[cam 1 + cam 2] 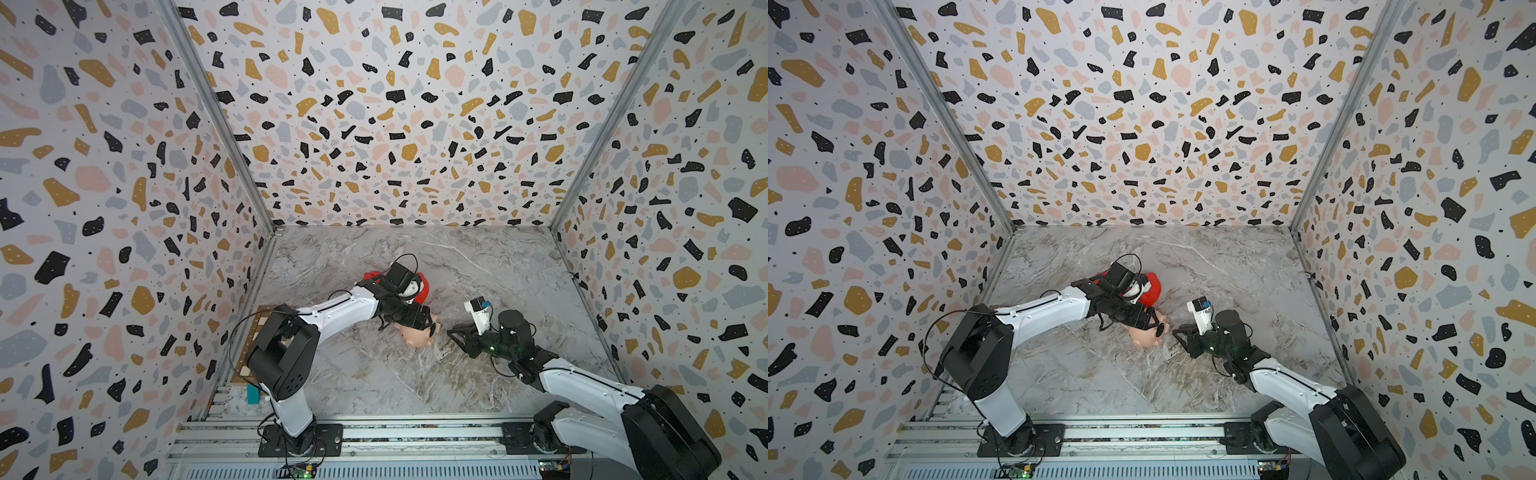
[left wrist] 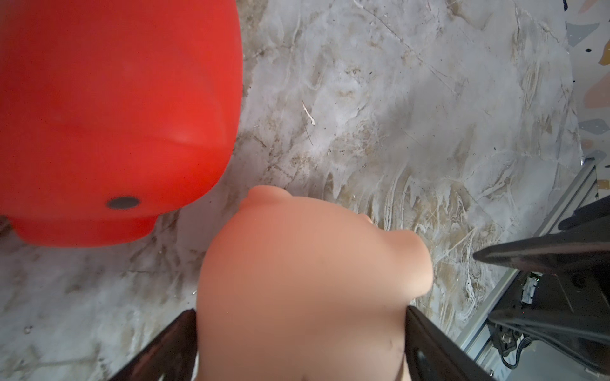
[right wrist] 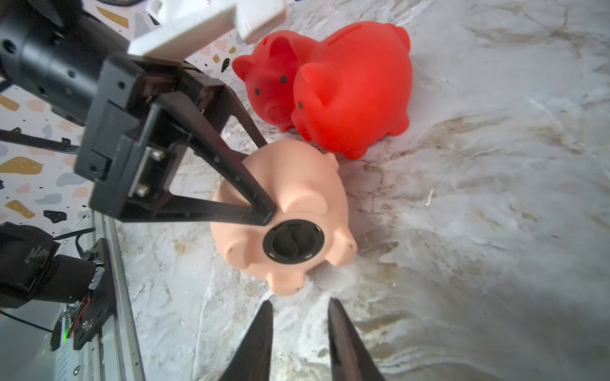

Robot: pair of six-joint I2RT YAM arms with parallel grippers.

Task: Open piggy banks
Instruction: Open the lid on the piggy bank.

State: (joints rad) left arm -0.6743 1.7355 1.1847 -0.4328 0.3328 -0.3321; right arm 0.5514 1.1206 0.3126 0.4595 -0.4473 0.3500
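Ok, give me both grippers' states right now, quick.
Left gripper: closed on the peach piggy bank, one finger against each side.
Right gripper: partly open, holding nothing.

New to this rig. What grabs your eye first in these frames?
The peach pig at the middle of the table, tipped on its side with its black plug facing the right gripper, whose empty, narrowly parted jaws sit just short of it. The left gripper has its jaws against both flanks of that pig. Just beyond it, two bright red pigs stand pressed together.
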